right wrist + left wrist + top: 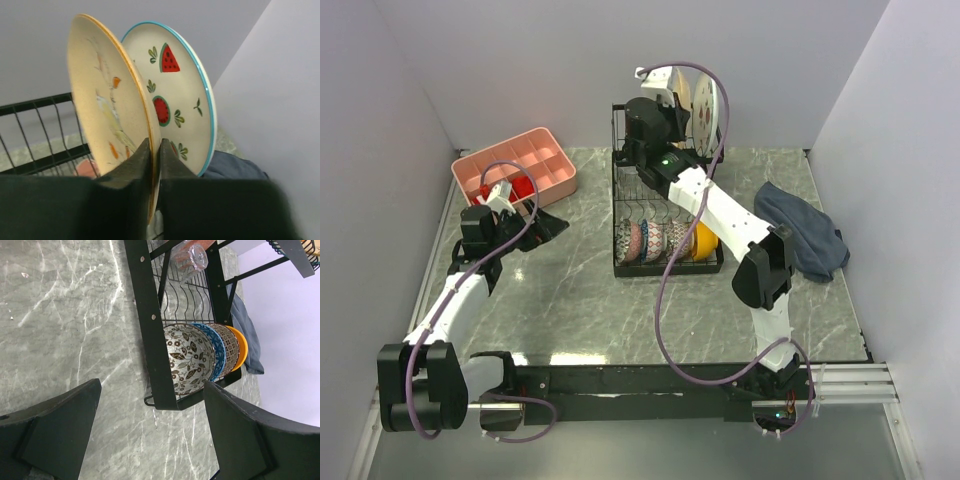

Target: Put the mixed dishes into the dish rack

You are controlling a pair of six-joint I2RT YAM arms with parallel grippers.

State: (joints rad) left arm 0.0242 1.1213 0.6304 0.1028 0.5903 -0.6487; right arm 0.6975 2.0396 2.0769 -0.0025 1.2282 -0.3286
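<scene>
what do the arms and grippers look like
Both the left arm and right arm have white links with black joint housings, each trailed by a looping purple cable. The left gripper and right gripper are black with wedge-shaped fingers. A green light glows on the right arm.

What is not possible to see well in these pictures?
Right wrist view: lower rims of the cream plate and watermelon plate, hidden behind the right gripper.
Left wrist view: the clear glass, cut off by the top edge.
Top view: back section of the dish rack, covered by the right arm.
</scene>
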